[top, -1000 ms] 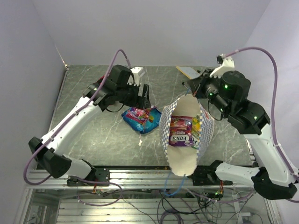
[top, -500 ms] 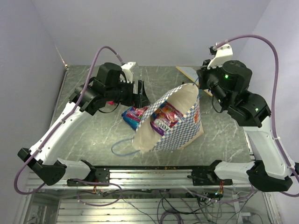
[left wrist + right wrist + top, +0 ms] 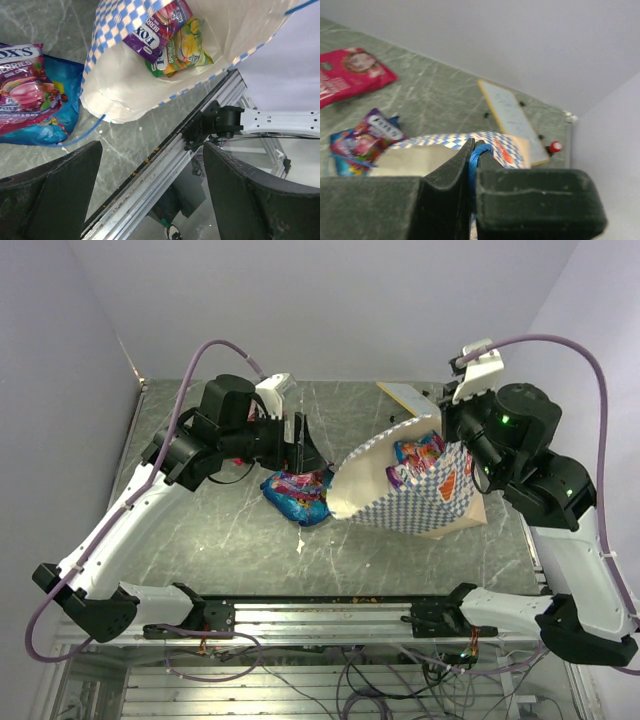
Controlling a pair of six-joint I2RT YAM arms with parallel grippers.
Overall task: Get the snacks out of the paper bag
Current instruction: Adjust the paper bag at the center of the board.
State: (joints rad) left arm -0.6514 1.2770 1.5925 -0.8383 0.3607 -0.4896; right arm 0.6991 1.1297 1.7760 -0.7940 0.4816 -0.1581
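Note:
The blue-and-white checkered paper bag (image 3: 410, 502) lies tipped, its cream mouth facing left. My right gripper (image 3: 447, 428) is shut on its blue string handle (image 3: 476, 156) at the upper rim. Inside the bag (image 3: 125, 85) sit a purple packet (image 3: 156, 30) and a yellow-green packet (image 3: 183, 47). A blue packet (image 3: 297, 497) with a small multicoloured packet (image 3: 22, 85) on top lies on the table just left of the bag's mouth. A red-pink packet (image 3: 350, 75) lies farther off. My left gripper (image 3: 305, 447) hovers open above the blue packet, empty.
A flat white card with a tan edge (image 3: 405, 395) lies at the back of the table behind the bag, a small red knob (image 3: 555, 146) beside it. The metal rail (image 3: 165, 165) runs along the table's near edge. Walls close in on the left and the back.
The right gripper has swung the bag from tipped with its mouth toward the near edge to mouth facing left, and carried it right. The left arm has drawn back slightly.

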